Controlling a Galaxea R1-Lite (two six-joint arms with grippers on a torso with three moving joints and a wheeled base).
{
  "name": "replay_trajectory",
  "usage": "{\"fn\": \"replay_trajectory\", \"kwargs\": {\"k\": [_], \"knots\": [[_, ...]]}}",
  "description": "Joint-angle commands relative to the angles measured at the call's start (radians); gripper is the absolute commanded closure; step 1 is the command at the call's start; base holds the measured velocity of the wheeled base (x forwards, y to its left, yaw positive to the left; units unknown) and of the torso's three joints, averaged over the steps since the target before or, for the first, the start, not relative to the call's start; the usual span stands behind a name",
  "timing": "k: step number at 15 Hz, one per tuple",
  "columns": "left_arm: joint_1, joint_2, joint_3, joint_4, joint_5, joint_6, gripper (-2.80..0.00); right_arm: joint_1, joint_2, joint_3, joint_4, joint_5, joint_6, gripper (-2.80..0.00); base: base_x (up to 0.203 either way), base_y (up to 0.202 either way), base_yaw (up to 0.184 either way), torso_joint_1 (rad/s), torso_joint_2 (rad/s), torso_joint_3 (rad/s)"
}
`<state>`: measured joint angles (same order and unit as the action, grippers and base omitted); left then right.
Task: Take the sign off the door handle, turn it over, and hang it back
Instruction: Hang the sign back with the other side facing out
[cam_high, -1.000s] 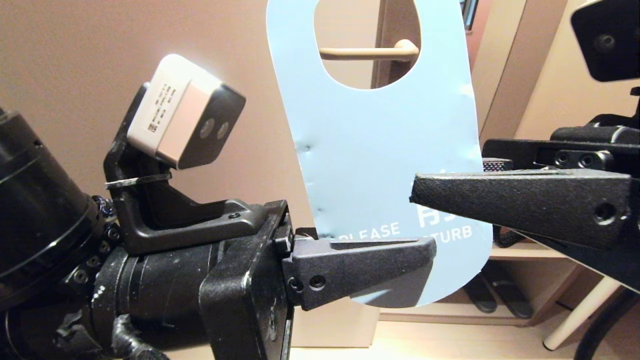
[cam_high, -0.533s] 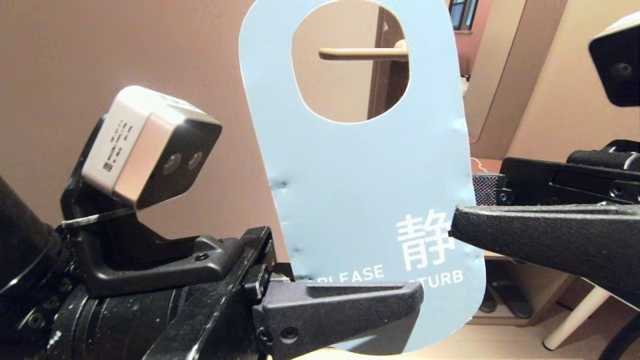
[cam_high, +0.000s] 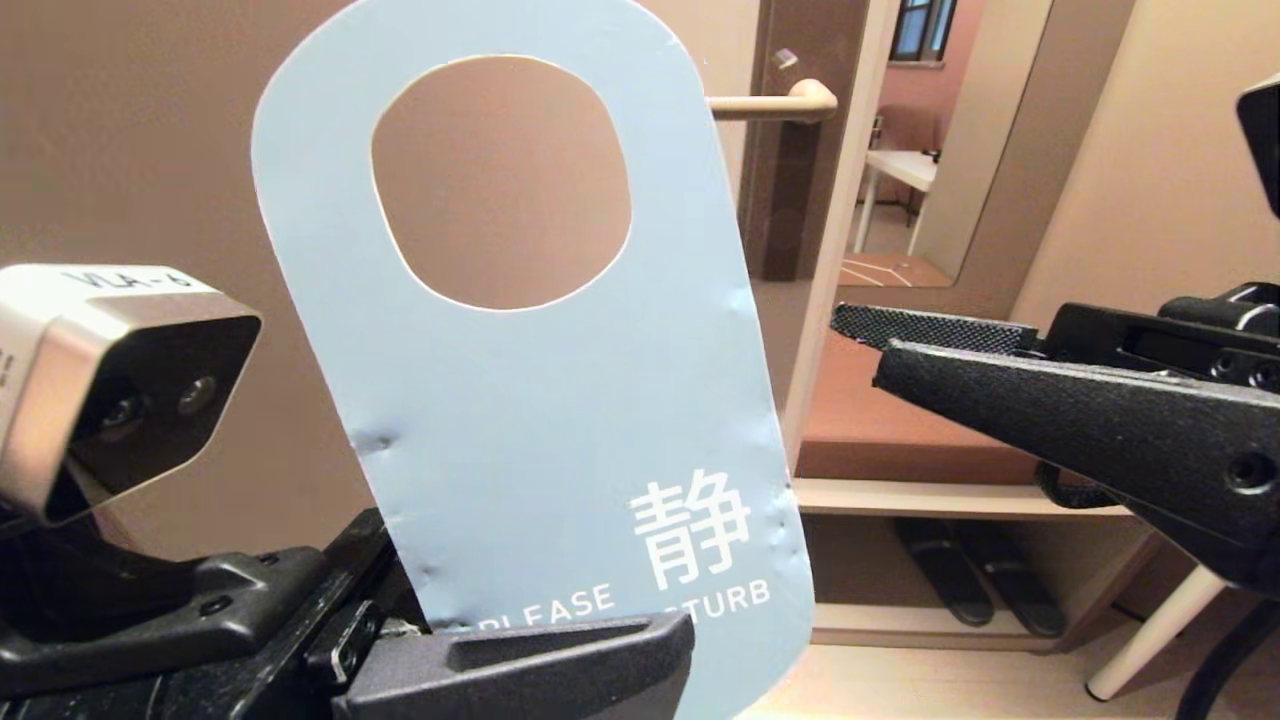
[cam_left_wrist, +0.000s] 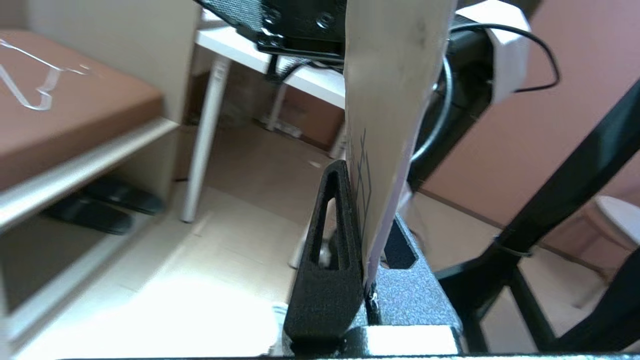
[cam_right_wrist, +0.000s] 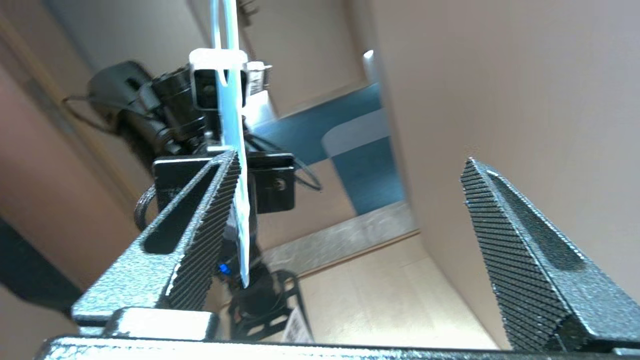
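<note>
Keep the left end effector (cam_high: 560, 660) clamped on the bottom edge of the flat blue card sign (cam_high: 540, 400), upright and off the slim beige lever door handle (cam_high: 775, 102), until its oval hole lines up again. Right end effector (cam_high: 880, 345), previously pinching the sign's side edge, now spread wide and apart; sign carried leftward.

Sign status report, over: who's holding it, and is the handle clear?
Left gripper shut on sign's lower edge, blue face to head camera. Right gripper open, apart from sign. Sign off handle; nothing on it.
</note>
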<state>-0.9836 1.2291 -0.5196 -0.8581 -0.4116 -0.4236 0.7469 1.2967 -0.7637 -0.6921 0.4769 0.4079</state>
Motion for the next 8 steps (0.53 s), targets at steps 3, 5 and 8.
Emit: {"fn": "replay_trajectory", "kwargs": {"k": [3,5,8], "knots": [[0.036,-0.006,0.009,-0.004,0.004,0.028,0.00,0.000,-0.013,0.027,-0.003,-0.061,-0.052,-2.80,0.000,0.000,0.000,0.000,0.00,0.000],[0.084,-0.003,0.027,-0.002,0.004,0.070,0.00,-0.001,-0.008,0.045,-0.003,-0.127,-0.072,-2.80,0.000,0.000,0.000,0.000,0.00,0.000],[0.173,-0.002,0.051,-0.001,0.004,0.117,0.00,-0.061,-0.001,0.099,-0.003,-0.161,-0.145,-2.80,0.000,0.000,0.000,0.000,0.00,0.000]]}}
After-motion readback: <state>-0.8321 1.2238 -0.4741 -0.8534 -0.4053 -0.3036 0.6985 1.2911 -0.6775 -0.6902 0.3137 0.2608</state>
